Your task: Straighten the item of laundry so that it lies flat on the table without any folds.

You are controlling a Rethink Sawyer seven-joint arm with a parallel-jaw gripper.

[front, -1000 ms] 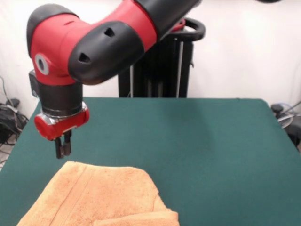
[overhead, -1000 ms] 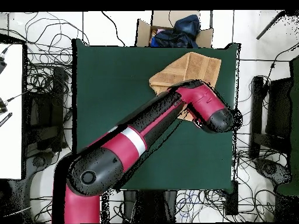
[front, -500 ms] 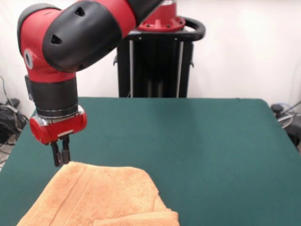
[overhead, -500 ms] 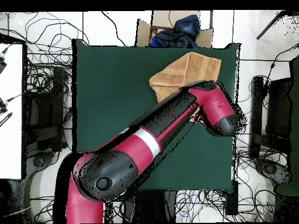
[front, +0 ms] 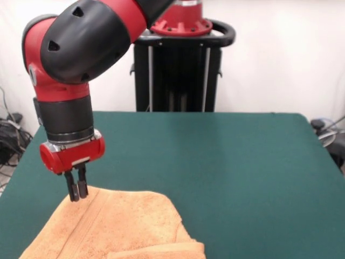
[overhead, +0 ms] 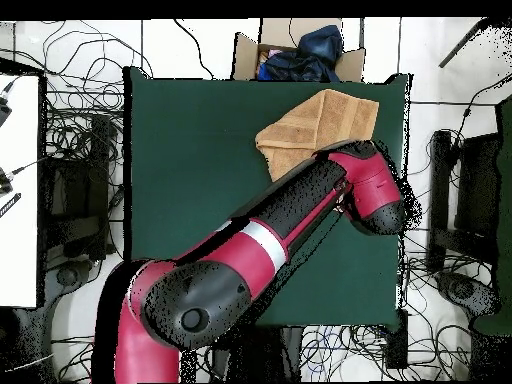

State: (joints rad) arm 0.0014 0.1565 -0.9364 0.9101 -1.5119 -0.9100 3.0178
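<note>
Towel (front: pixel 113 226) lies crumpled at one corner of the green desk (front: pixel 232 172), reaching the desk's edge in the overhead view (overhead: pixel 320 125), with one side doubled over into a thick fold. Tool (front: pixel 76 190) hangs from the red arm (front: pixel 81 43) with its two fingers pressed together and nothing between them, tips right at the towel's far edge. Most of the desk beside the towel is bare felt.

Light: bright and even — soft, from above.
Shadows: a faint one lay on the table (front: pixel 226 162) under the arm (front: pixel 81 48).
Glare: mild sheen on the arm's shells.
Focus: slightly soft throughout.
</note>
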